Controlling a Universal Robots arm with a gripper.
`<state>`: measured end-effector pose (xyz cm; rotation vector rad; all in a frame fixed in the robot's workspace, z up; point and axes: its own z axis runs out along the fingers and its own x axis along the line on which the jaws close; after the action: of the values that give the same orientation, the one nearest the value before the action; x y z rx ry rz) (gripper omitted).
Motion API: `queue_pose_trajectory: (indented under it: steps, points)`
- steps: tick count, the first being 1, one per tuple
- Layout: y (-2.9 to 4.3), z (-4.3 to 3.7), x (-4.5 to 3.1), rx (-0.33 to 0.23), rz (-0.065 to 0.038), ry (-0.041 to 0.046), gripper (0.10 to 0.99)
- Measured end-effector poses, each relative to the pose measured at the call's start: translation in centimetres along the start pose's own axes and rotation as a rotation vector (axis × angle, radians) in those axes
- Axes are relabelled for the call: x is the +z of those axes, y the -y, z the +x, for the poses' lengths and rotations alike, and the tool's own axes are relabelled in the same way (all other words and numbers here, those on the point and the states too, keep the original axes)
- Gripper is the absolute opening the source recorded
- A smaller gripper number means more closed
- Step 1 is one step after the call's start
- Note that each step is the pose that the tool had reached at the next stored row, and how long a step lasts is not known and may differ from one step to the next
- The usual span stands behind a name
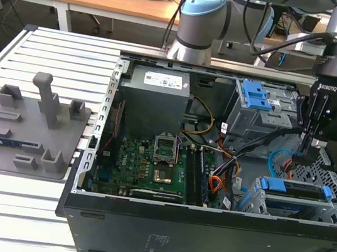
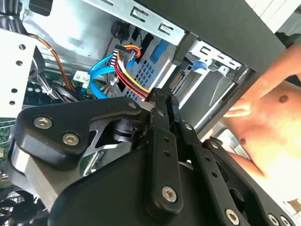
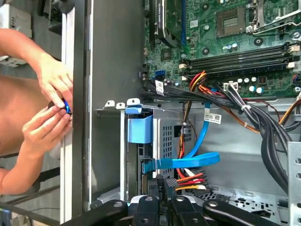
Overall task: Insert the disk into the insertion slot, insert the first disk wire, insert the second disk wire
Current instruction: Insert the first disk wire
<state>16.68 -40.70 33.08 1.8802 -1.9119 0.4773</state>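
Quick look at our arm and its black gripper

We've got the usual silver-grey tubes with rounded joints and light-blue end caps, plus a black cable looping along the outside to a chunky black wrist section. The gripper body is matte black with a small strip of white lettering near its top. In the second wrist view we see flat black linkage bars with rounded ends, pinned with shiny silver screws, a bare-metal block tucked behind them, and two slim black fingers.
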Motion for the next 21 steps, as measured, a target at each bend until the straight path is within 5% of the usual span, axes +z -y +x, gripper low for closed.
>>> queue_pose_trajectory:
  steps: [1,5,7,8,11,15,18,19,21]
  points:
    - [0.08,0.12,0.0,-0.001,-0.001,0.0121,0.165]
    - [0.81,0.63,-0.24,-0.013,-0.018,0.0342,0.165]
    - [0.84,0.98,-0.15,-0.016,-0.018,0.0843,0.165]
    - [0.85,1.12,-0.13,-0.017,-0.018,0.1003,0.165]
    - [0.85,1.67,-0.2,-0.019,-0.017,0.1412,0.165]
    - [0.84,2.39,-0.35,-0.022,-0.017,0.181,0.165]
    - [0.85,2.72,-0.28,-0.024,-0.017,0.2272,0.165]
    - [0.85,2.96,-0.18,-0.026,-0.017,0.2556,0.165]
    - [0.86,3.41,0.02,-0.027,-0.017,0.2658,0.165]
